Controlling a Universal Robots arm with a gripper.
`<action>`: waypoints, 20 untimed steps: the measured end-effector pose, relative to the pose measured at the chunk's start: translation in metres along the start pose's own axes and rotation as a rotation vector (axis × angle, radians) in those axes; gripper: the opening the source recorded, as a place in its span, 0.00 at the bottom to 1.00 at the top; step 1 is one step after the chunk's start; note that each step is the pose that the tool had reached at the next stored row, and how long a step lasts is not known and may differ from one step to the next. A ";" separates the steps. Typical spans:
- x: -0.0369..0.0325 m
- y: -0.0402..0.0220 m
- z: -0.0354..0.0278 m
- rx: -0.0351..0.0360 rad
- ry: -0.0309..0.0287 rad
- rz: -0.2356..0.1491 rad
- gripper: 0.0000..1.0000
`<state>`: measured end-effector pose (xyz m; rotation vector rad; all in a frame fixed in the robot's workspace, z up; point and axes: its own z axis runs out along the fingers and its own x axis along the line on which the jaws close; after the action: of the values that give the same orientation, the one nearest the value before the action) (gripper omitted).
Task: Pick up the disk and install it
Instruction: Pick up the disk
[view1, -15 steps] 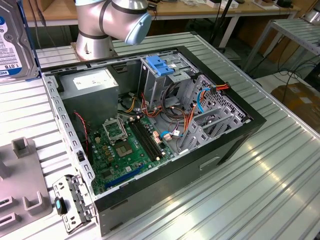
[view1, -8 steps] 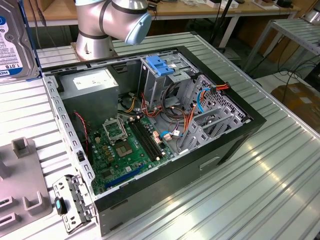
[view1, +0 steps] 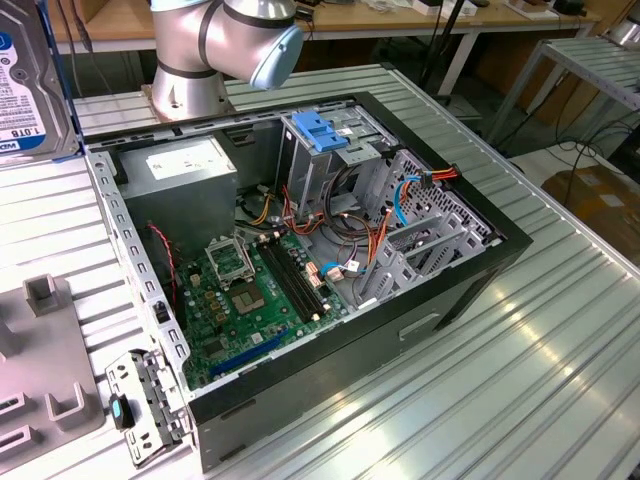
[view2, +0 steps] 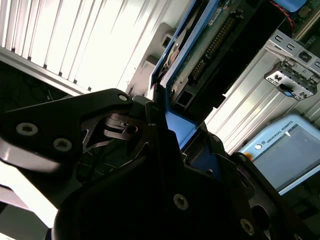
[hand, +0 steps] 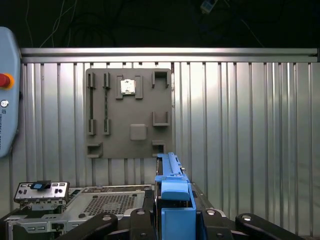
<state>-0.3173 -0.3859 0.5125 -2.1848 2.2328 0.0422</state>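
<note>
Blue side rails edge the disk (view1: 28, 85), which is held up off the ribbed metal table (view1: 540, 380) at about ten o'clock from the open computer case (view1: 450, 290) in the exterior view. In the first wrist view the black gripper (hand: 172, 219) has its jaws clamped on the disk, one finger on each side of the rail. Inside the case, the blue-topped metal cage (view1: 320, 130) stands at twelve o'clock and the grey power-supply box (view1: 185, 180) at ten o'clock.

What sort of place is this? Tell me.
Likely a robotics lab workbench for computer assembly: an open computer case on a ribbed metal table, the robot arm by it, its hand gripping the disk.
</note>
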 end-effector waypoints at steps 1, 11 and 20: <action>0.0000 -0.0002 0.0000 -0.0001 0.0000 0.000 0.37; -0.0002 -0.0080 -0.0001 -0.0001 0.0000 0.000 0.37; -0.0003 -0.0128 -0.0001 -0.0001 0.0000 0.000 0.37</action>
<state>-0.3045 -0.3859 0.5125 -2.1847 2.2329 0.0423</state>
